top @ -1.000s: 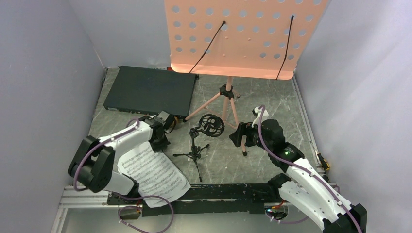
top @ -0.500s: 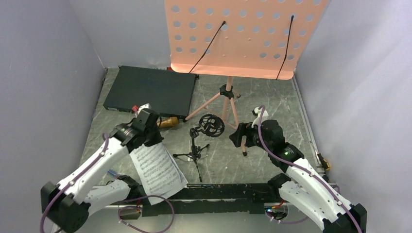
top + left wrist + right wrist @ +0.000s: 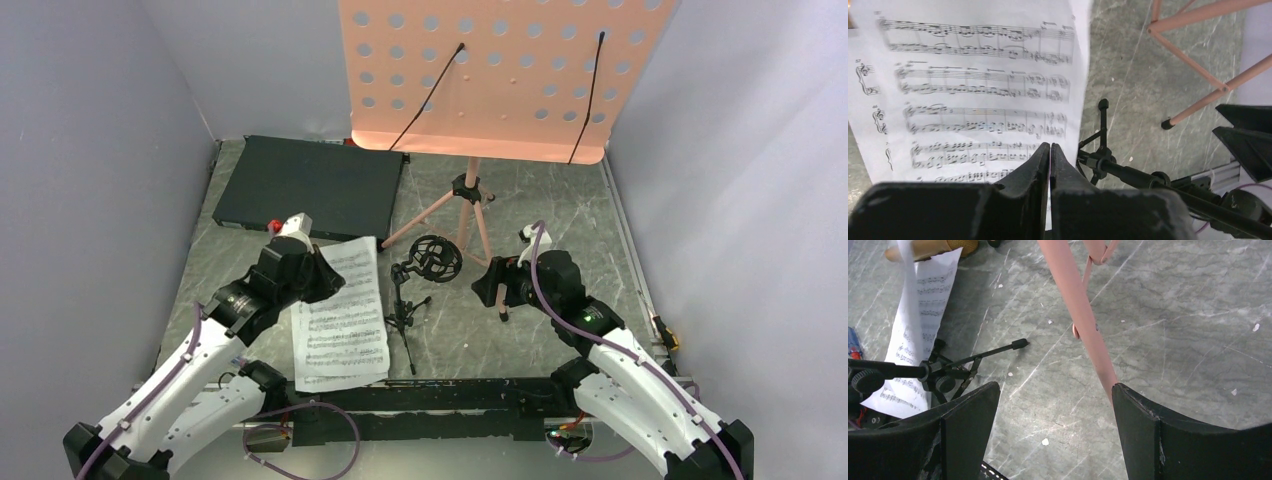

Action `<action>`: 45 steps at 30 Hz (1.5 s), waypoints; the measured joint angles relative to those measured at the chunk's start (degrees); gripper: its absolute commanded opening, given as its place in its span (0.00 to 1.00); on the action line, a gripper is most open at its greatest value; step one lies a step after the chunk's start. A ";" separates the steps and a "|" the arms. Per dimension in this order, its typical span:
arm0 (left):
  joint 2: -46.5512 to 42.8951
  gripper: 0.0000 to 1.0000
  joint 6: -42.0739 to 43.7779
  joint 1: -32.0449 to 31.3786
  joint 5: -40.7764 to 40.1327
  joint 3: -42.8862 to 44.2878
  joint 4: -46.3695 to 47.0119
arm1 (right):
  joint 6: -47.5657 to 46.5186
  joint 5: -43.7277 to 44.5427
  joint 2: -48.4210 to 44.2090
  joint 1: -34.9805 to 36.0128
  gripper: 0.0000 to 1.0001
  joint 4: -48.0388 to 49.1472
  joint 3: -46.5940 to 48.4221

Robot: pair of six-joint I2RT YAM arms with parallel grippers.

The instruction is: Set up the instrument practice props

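Left gripper [image 3: 1049, 148] pinches staff-printed white sheet-music page [image 3: 983, 75] — right gripper [image 3: 1054, 390] spread wide

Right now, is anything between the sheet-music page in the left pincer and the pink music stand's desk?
Yes: the small black mic stand stands just right of the page, between it and the music stand. The left pincer is shut on the page; lifting over would likely clear it.
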 measured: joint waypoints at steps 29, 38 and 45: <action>18.78 0.76 5.62 -0.50 4.59 0.83 5.27 | 1.07 -1.42 -0.04 0.00 0.87 0.74 0.00; 39.17 0.60 5.35 -8.74 1.01 10.82 4.24 | 1.14 -1.55 -0.04 0.00 0.87 0.68 0.00; 41.13 0.33 3.76 -9.73 -3.34 11.69 1.25 | 1.31 -1.57 -0.04 0.00 0.87 0.70 0.00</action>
